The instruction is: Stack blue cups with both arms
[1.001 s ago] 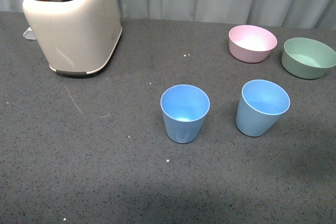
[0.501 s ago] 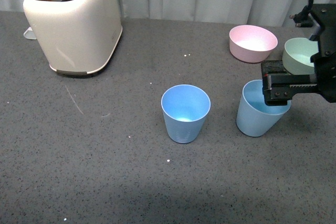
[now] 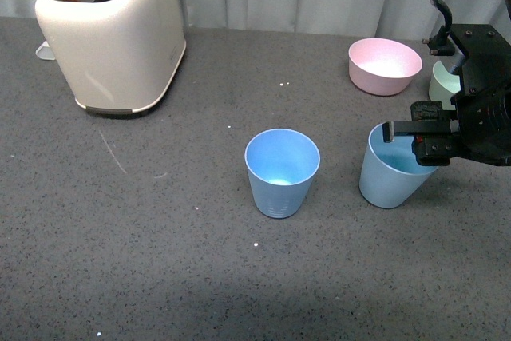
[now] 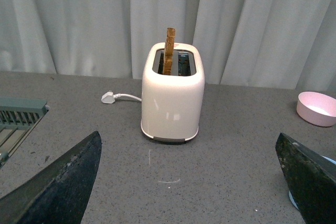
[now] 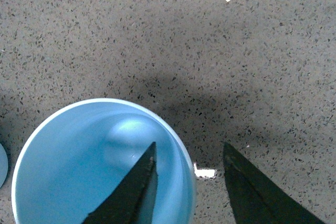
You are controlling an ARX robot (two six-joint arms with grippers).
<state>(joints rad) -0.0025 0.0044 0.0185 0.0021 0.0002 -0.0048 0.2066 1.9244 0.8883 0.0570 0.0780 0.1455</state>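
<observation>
Two light blue cups stand upright on the grey table in the front view: one in the middle, one to its right. My right gripper is open over the right cup's far-right rim. In the right wrist view one finger is inside that cup and the other outside, the rim between them, jaws apart from the wall. My left gripper is open and empty; only its two dark fingertips show, low over the table, facing the toaster. A sliver of blue cup shows beside the right finger.
A cream toaster with a slice of toast stands at the back left, also seen in the left wrist view. A pink bowl and a green bowl sit at the back right, the green one half hidden by my right arm.
My right arm came into view from the right and has lowered its open gripper onto the right cup's rim. The cups have not moved.
</observation>
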